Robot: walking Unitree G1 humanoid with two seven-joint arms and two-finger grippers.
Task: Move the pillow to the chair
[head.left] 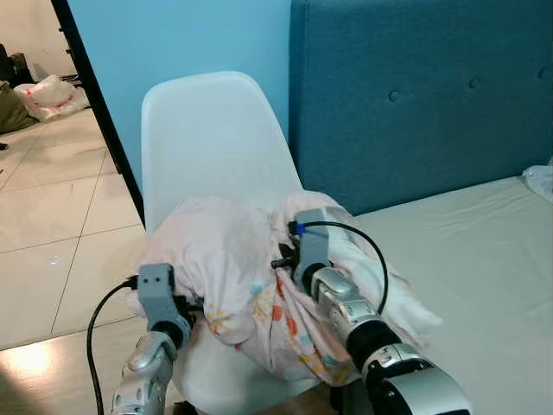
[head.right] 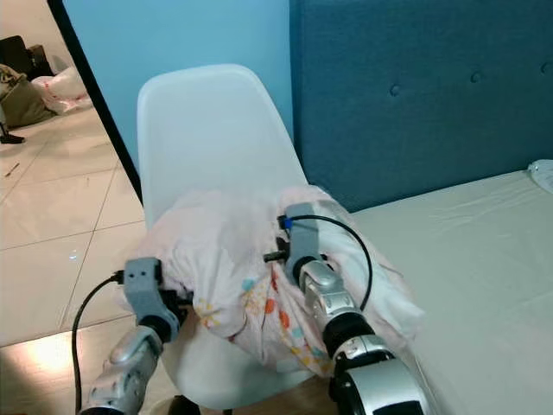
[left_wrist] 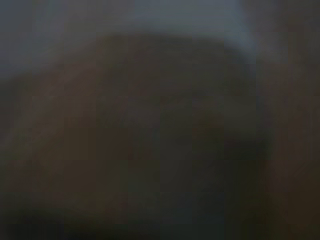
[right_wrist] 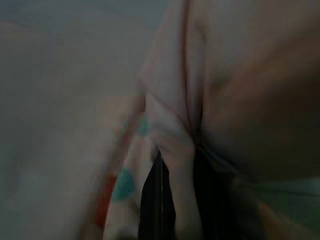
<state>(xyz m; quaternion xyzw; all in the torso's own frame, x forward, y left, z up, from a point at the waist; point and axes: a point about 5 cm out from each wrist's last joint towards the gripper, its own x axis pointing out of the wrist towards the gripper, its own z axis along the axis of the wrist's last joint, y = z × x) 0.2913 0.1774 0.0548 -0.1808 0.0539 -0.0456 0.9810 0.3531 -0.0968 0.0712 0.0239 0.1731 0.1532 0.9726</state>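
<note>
Right pincer [right_wrist: 159,200] pinches a fold of the pillow [head.left: 233,259] on the chair [head.left: 207,138]; left pincer's grip cannot be told.

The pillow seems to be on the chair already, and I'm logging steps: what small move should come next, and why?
Probably release it. The pillow already lies on the white chair, with the left tool and the right tool pressed into its fabric. Its right edge overhangs toward the bed, so let go gently.
</note>
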